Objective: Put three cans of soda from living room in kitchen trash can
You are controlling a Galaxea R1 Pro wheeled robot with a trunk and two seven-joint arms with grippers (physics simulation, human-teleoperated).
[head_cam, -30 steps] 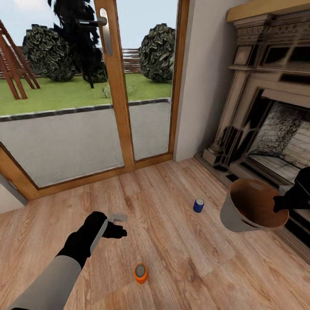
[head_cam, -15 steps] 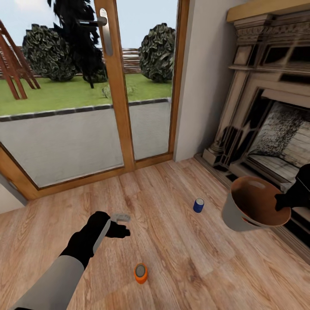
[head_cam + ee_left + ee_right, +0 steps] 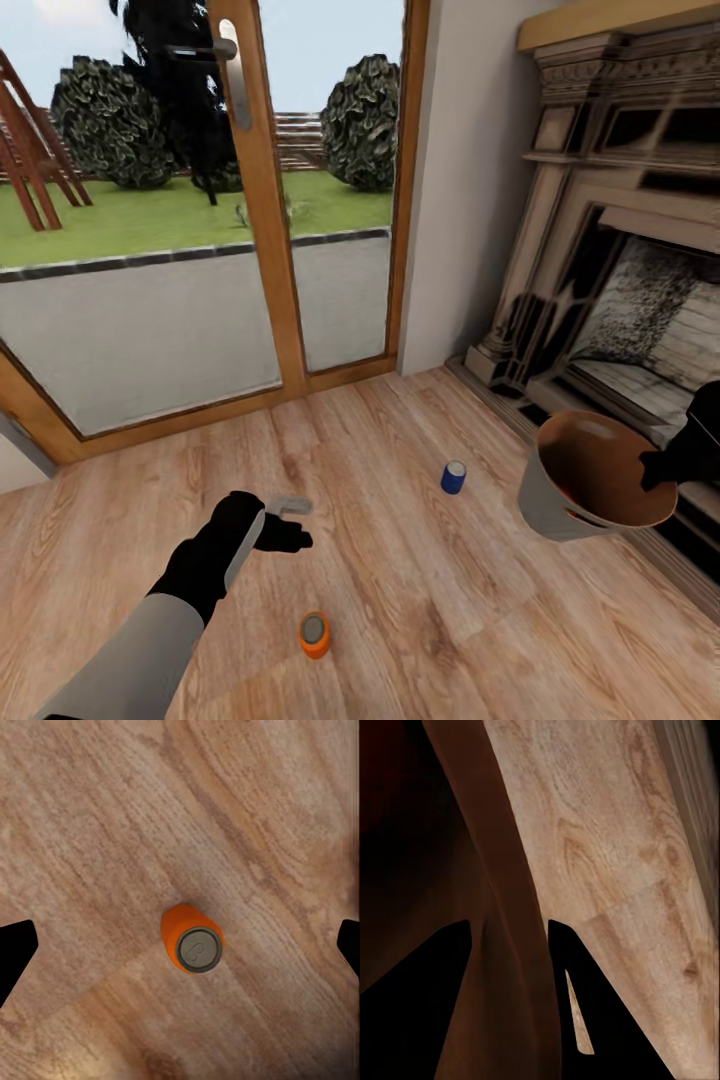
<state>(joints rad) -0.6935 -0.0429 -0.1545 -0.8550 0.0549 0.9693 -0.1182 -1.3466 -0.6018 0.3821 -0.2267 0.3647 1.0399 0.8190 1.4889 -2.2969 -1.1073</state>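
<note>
Living room, seen from the head camera. A light wood plank floor [image 3: 420,560] is bordered by wood-framed glass doors [image 3: 250,200] and, on the right side, an ornate fireplace [image 3: 620,250].

Two cans are shown standing upright on the floor. The orange can [image 3: 315,635] is placed nearest the robot; the blue can [image 3: 453,477], with a silver top, is placed farther off, between the orange can and the fireplace. The two are well apart.

The left gripper [image 3: 290,522] is held above the floor, beyond the orange can. In the left wrist view the same orange can [image 3: 192,938] is seen from above, lying between the two dark fingers [image 3: 15,952], which stand wide apart at the frame's edges and touch nothing.

The bin [image 3: 590,480], light grey outside and glossy brown inside, is held off the floor and tilted, its open mouth turned toward the camera, near the fireplace base. The right gripper [image 3: 665,470] is closed on its right rim. In the right wrist view the brown bin wall [image 3: 502,945] is seen pinched between the two black fingers [image 3: 600,1020], one inside and one outside, with floor planks [image 3: 607,855] beyond. The bin's contents cannot be made out.
</note>
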